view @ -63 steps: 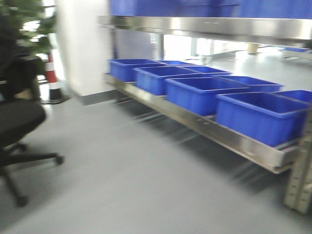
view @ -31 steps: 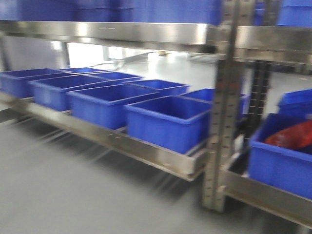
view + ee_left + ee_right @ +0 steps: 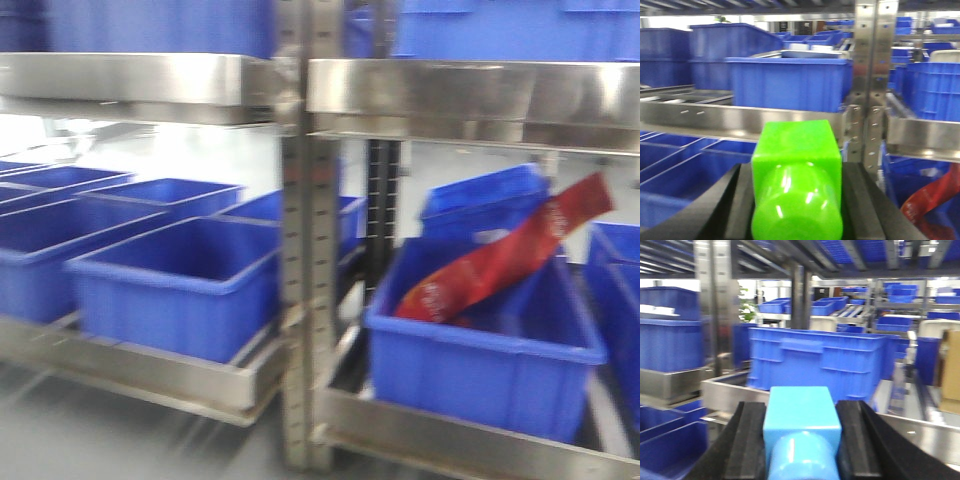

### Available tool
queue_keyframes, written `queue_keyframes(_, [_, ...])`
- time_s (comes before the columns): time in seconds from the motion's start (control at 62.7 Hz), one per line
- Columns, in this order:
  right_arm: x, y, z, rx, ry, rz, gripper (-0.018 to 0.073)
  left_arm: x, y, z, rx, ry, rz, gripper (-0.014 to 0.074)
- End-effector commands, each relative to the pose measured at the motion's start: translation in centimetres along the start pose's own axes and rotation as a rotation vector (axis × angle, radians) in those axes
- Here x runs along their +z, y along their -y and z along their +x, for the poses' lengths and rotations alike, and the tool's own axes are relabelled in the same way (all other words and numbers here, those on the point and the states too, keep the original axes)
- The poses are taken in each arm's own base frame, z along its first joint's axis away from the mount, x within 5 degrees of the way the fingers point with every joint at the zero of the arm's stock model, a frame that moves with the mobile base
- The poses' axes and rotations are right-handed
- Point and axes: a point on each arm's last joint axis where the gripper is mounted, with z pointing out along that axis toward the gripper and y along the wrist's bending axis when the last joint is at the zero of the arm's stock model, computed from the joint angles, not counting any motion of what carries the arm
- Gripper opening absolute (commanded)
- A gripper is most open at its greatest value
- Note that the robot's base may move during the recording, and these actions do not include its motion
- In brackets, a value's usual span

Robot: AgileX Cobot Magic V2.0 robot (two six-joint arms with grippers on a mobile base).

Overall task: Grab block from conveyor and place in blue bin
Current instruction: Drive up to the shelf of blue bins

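In the left wrist view a bright green block [image 3: 797, 170] sits clamped between the black fingers [image 3: 742, 200] of my left gripper [image 3: 797, 175], which is shut on it. A light blue block [image 3: 801, 415] fills the right wrist view, and my right gripper [image 3: 801, 417] is shut on it, pads [image 3: 852, 435] pressed to both its sides. Both grippers hang in front of steel shelving that holds blue bins [image 3: 170, 275]. One blue bin [image 3: 480, 360] at lower right contains a red packet [image 3: 500, 265]. The conveyor is out of view, and neither gripper shows in the front view.
A perforated steel upright [image 3: 310, 250] splits the rack in the front view. Steel shelf rails [image 3: 150, 370] run under the bins and another rail [image 3: 470, 95] runs overhead. More blue bins [image 3: 815, 362] stand on the racks behind. Grey floor [image 3: 80, 440] lies at lower left.
The front view has swept right along the rack. The black chair and the cone have left the frame, and the upright and the bin with the red packet have come into view.
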Motion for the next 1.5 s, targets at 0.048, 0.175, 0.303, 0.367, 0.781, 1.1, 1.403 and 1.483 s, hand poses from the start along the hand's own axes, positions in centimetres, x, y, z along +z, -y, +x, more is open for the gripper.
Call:
queue_keyframes(0.048, [-0.08,-0.02,-0.13,-0.009,0.019,-0.002,-0.0162,-0.02,-0.02,-0.20,-0.009,0.022,-0.003,-0.0111])
queue_keyframes(0.175, [-0.08,-0.02,-0.13,-0.009,0.019,-0.002,-0.0162,-0.02,-0.02,-0.20,-0.009,0.022,-0.003,-0.0111])
queue_keyframes(0.303, [-0.08,-0.02,-0.13,-0.009,0.019,-0.002,-0.0162,-0.02,-0.02,-0.20,-0.009,0.022,-0.003,-0.0111])
queue_keyframes(0.367, [-0.08,-0.02,-0.13,-0.009,0.019,-0.002,-0.0162,-0.02,-0.02,-0.20,-0.009,0.022,-0.003,-0.0111])
queue_keyframes(0.781, [-0.08,-0.02,-0.13,-0.009,0.019,-0.002,-0.0162,-0.02,-0.02,-0.20,-0.009,0.022,-0.003,-0.0111])
queue_keyframes(1.1, [-0.08,-0.02,-0.13,-0.009,0.019,-0.002,-0.0162,-0.02,-0.02,-0.20,-0.009,0.022,-0.003,-0.0111])
queue_keyframes(1.403, [-0.08,-0.02,-0.13,-0.009,0.019,-0.002,-0.0162,-0.02,-0.02,-0.20,-0.009,0.022,-0.003,-0.0111])
queue_keyframes(1.483, [-0.08,-0.02,-0.13,-0.009,0.019,-0.002,-0.0162,-0.02,-0.02,-0.20,-0.009,0.022,-0.003,-0.0111])
